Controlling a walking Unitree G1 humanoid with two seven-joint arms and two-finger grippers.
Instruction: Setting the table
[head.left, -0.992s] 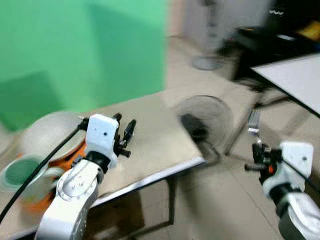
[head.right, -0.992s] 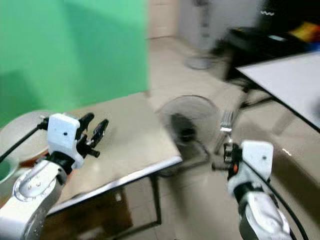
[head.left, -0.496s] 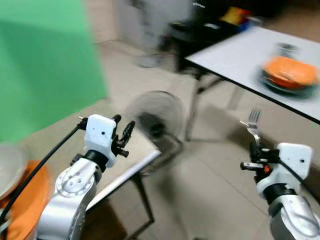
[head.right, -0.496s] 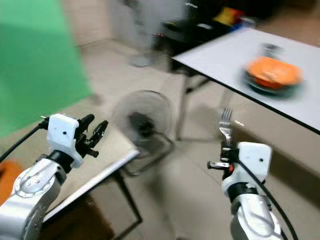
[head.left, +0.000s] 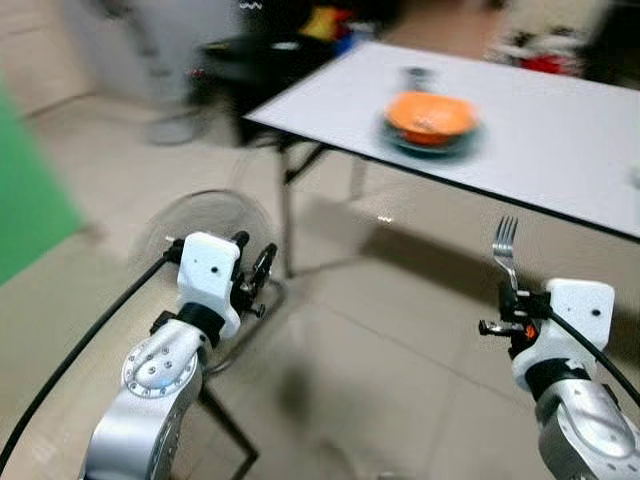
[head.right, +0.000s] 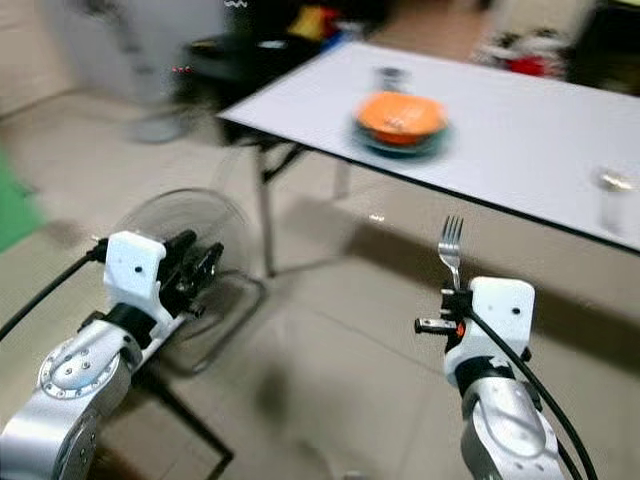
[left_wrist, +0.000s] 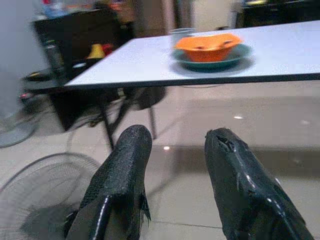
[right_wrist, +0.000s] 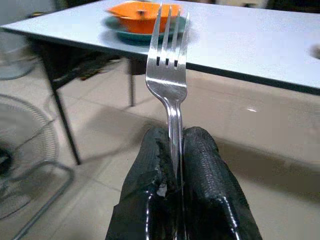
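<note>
Camera swung since earlier: white counter (head.left: 560, 140) with orange bowl (head.left: 431, 115) now nearer. Right end effector (right_wrist: 172, 150) clamps upright fork (right_wrist: 169, 60); left end effector (left_wrist: 172, 150) gapes empty, seen in wrist view.

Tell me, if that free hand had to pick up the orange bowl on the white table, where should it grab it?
Probably at the rim, coming from above. The orange bowl sits open side up inside a teal dish, so the dish blocks its lower sides. The empty left hand is open; one finger could go inside, one outside.
</note>
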